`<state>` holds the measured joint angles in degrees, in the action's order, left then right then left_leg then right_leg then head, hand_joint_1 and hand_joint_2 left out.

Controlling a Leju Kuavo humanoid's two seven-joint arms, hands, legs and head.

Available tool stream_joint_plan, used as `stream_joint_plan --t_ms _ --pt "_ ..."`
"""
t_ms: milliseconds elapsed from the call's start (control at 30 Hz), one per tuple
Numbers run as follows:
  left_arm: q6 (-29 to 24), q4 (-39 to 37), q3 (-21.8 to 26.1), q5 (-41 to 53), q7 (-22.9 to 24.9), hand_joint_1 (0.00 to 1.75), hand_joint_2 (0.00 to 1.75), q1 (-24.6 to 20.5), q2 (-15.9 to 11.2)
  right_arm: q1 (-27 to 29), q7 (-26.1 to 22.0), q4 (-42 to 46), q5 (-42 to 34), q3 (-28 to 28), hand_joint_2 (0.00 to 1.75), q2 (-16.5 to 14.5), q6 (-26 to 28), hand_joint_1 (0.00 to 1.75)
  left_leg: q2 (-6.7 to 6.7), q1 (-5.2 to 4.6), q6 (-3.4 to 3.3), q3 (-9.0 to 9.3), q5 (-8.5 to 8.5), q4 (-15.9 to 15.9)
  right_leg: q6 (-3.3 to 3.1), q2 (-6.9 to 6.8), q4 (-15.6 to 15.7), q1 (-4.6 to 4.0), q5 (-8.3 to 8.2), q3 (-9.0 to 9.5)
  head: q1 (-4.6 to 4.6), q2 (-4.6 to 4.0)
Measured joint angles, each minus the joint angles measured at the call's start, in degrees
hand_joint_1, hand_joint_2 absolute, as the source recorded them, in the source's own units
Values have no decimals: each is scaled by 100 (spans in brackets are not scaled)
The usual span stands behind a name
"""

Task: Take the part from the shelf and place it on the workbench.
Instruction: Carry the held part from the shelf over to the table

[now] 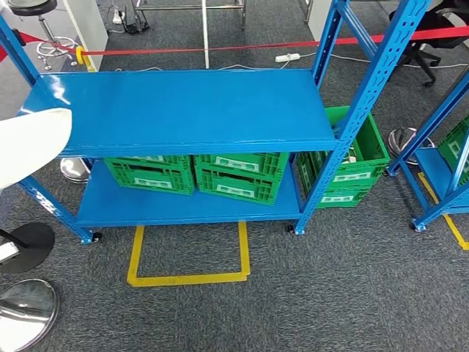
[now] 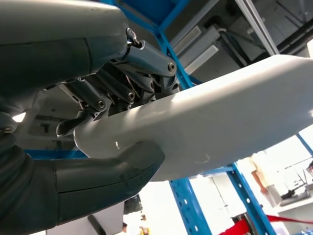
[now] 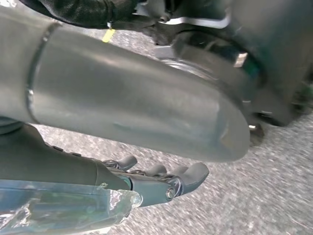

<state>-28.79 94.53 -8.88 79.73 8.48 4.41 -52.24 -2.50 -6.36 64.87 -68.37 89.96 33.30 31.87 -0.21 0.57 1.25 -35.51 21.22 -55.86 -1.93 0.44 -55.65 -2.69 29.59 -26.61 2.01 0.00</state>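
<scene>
White part (image 2: 221, 117) pinched in left robot hand (image 2: 110, 122); right robot hand (image 3: 162, 181) seemingly empty, fingers loosely apart; crate (image 1: 237, 176) labels unreadable.

The right hand (image 3: 155, 183) hangs over grey carpet (image 3: 273, 196), its thick grey thumb (image 3: 129, 112) stretched long across the view and its darker fingers (image 3: 184, 177) held fairly straight and apart from the thumb, with nothing between them. Beside the wrist lies what may be clear plastic wrap (image 3: 66, 205).
</scene>
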Motion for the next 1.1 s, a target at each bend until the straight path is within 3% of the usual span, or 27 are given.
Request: stream_joint_plan --t_ms 67,100,167,233,267,300,333,400,433,500,567,733,767,867,900,933,967,1033,1067,1100 --pt "-1 2 1 -1 2 175 175 17 -17 -4 2 -4 1 0 0 2 -1 0 5 31 64 -20 -82 33 -3 -2 112 -14 -89 -16 16 0" --pt "-1 2 2 -1 2 175 175 28 -30 -8 3 -5 2 0 0 2 1 0 4 36 90 -52 -34 17 -24 -15 162 -8 -170 -29 24 0" --pt "-1 3 3 -3 3 175 175 36 -45 -14 4 -7 2 1 0 -1 1 0 1 28 128 -181 383 -294 -47 -45 243 25 -357 -115 11 0" --pt "1 3 1 -4 5 175 175 39 -46 -16 4 -7 2 0 0 -7 -1 0 1 28 173 -365 953 -1025 -56 -61 208 31 -490 -288 1 0" --pt "2 3 -2 -4 7 175 175 46 -45 -15 4 -6 3 0 0 -12 -2 0 2 34 199 -423 1085 -1377 -53 -67 176 36 -547 -390 1 0" --pt "2 3 -3 -4 7 175 175 53 -44 -15 4 -7 3 0 0 -16 -2 0 3 41 224 -422 1077 -1598 -46 -73 140 44 -603 -497 1 0" --pt "2 3 -3 -4 7 175 175 56 -45 -16 4 -7 3 0 0 -19 -2 0 4 49 252 -340 948 -1641 -29 -77 96 58 -653 -608 1 0" --pt "1 3 0 -4 7 175 175 55 -46 -18 4 -9 3 0 0 -23 -2 0 8 91 336 116 653 -1170 30 -81 -27 94 -734 -824 -1 0" --pt "-1 5 2 -4 7 175 175 53 -48 -20 5 -9 3 0 0 -21 -2 0 2 108 370 426 635 -755 63 -81 -106 102 -762 -925 -1 0" --pt "0 11 7 -15 11 175 175 57 -48 -19 5 -12 4 0 0 -16 -8 0 -1 119 316 815 773 -134 123 -70 -216 84 -849 -1074 2 0" --pt "3 16 9 -30 15 175 175 65 -48 -16 6 -13 4 0 0 -12 -16 0 1 100 211 842 831 2 147 -61 -236 68 -927 -1139 7 0" --pt "8 16 9 -43 15 175 175 75 -44 -11 15 -13 5 2 0 -15 -36 0 3 91 176 797 803 -29 151 -55 -221 70 -981 -1163 4 0" --pt "10 20 44 -72 19 175 175 123 -52 -6 32 -16 20 4 0 -20 -57 0 18 101 124 716 734 -39 206 -51 -470 95 -723 -1248 10 0" --pt "13 46 262 -187 38 175 175 375 -80 -22 94 -36 84 9 0 -54 -120 0 59 130 -3 321 406 -57 384 -43 -1816 201 243 -1494 37 0" --pt "13 59 327 -201 42 175 175 450 -80 -34 103 -42 95 8 0 -67 -126 0 58 130 4 219 324 -59 385 -42 -1947 214 201 -1391 37 0" --pt "14 77 382 -208 43 175 175 521 -81 -41 108 -48 103 7 0 -78 -129 0 55 131 14 135 252 -58 375 -40 -1797 216 41 -1174 36 0" --pt "15 101 438 -209 44 175 175 585 -88 -48 111 -51 108 4 0 -85 -134 0 49 135 27 64 185 -57 354 -32 -1457 216 -96 -866 38 0" --pt "23 160 569 -209 48 175 175 711 -107 -68 116 -57 114 -2 0 -91 -142 0 37 141 79 -30 60 -50 304 -6 -525 199 -46 -180 36 0" --pt "30 189 641 -209 52 175 175 761 -119 -75 118 -59 118 -4 0 -94 -144 0 35 150 114 -46 1 -37 288 8 -193 184 37 30 39 0" --pt "41 215 704 -210 58 175 175 807 -125 -82 120 -63 122 -7 0 -97 -144 0 35 160 155 -51 -62 -13 276 16 -2 163 109 126 42 1"
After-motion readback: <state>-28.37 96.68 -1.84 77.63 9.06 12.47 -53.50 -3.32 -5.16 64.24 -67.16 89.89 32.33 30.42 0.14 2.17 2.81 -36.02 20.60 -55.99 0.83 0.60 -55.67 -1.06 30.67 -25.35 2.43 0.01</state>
